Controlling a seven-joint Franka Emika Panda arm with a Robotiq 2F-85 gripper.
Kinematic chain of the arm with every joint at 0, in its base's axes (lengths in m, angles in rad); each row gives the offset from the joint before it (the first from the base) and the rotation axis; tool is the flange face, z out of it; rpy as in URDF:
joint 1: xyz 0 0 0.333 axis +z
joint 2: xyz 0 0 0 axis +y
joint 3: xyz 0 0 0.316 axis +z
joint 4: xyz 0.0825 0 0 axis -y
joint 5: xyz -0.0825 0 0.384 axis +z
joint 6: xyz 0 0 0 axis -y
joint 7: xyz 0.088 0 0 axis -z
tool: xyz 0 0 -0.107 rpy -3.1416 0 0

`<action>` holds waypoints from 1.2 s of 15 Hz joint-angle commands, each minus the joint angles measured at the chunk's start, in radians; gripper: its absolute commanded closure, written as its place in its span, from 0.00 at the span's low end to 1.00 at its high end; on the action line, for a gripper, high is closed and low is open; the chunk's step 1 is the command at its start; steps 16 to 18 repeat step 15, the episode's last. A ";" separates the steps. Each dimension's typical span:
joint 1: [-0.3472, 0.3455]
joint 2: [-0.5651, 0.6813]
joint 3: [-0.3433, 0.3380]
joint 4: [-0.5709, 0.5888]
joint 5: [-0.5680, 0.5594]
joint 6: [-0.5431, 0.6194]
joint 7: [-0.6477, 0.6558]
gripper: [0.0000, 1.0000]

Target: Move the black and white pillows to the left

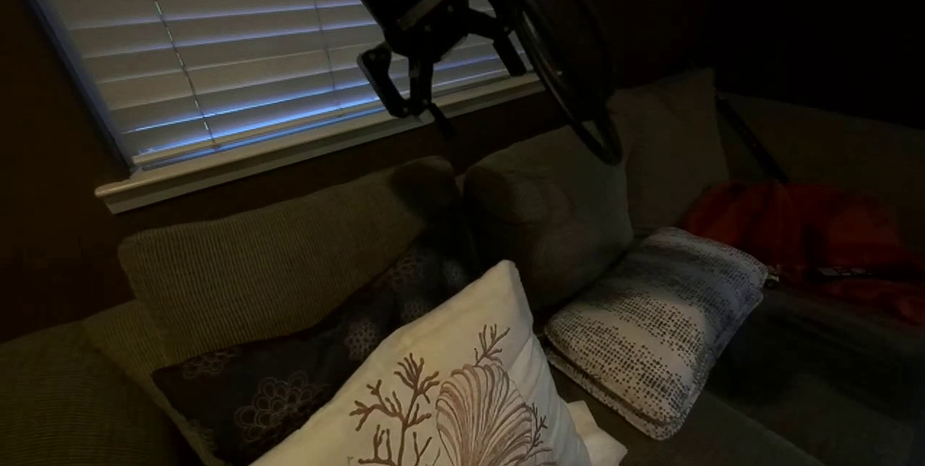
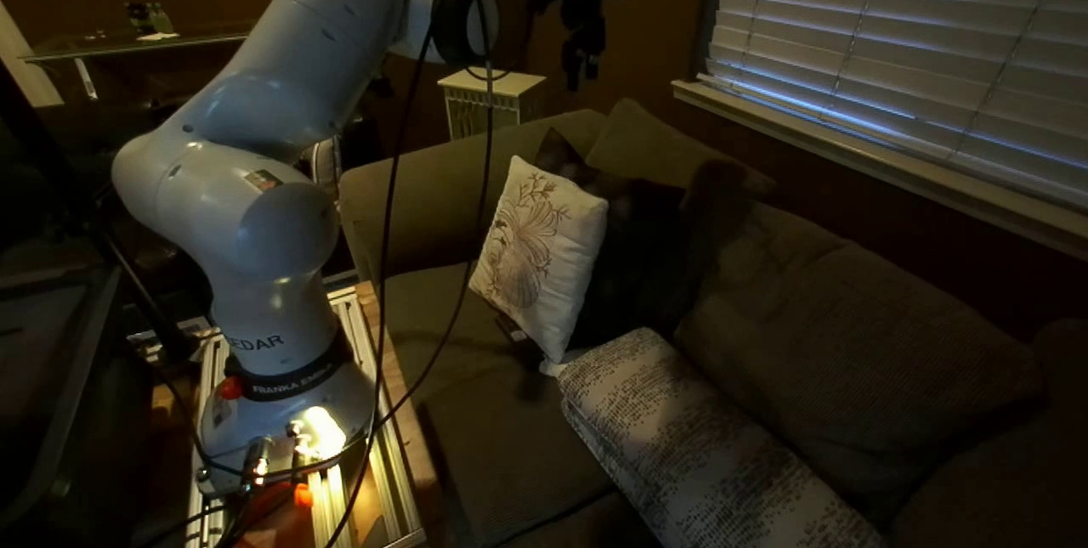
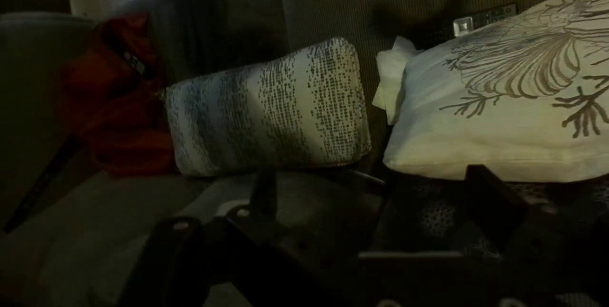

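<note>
White square cloth pillow [image 1: 462,386]: in front of olive ribbed back cushion [image 1: 274,264]; probably light, soft; pinch upper corner.
Black square cloth pillow [image 1: 325,357]: nearer that cushion; likely limp; grip top edge.
Black metal gripper [image 1: 483,99]: wide, holding nothing, above that cushion.

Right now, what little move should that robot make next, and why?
Probably lower the open gripper toward the white pillow: in an exterior view the gripper hangs higher, holding nothing, and that pillow partly covers the black pillow, so starting there seems easier.
</note>
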 commanded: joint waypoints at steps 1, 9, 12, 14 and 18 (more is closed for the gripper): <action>-0.003 -0.020 0.008 -0.009 -0.050 0.087 -0.191 0.00; -0.020 -0.012 0.016 0.000 -0.018 0.172 -0.328 0.00; -0.020 -0.010 0.015 0.000 -0.018 0.173 -0.330 0.00; -0.020 -0.009 0.015 0.000 -0.018 0.173 -0.330 0.00; -0.020 -0.009 0.015 0.000 -0.018 0.173 -0.330 0.00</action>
